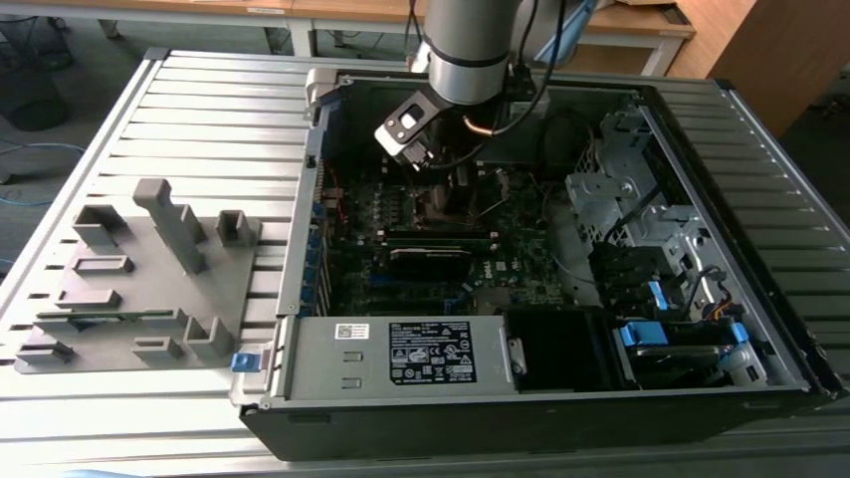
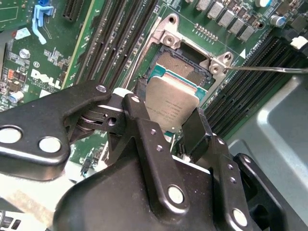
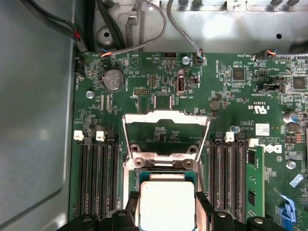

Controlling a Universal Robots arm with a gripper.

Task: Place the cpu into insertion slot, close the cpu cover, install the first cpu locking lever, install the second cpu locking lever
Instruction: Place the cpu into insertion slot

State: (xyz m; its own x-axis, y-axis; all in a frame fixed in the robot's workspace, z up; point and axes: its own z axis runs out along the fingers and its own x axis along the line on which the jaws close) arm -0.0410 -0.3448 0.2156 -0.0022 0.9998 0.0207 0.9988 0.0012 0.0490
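1 cpu (image 2: 171,108) in hand (image 2: 166,113); 1 cpu cover (image 3: 166,115) up

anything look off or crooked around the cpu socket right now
Nothing looks damaged. The cpu, gripped by the gripper, is not squared in the insertion slot: bare contacts show past one edge. The cpu cover stands open.

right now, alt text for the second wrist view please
The black gripper clamps the silver cpu over the open insertion slot with its silvery rim. Around it lies the green motherboard with long black memory slots.
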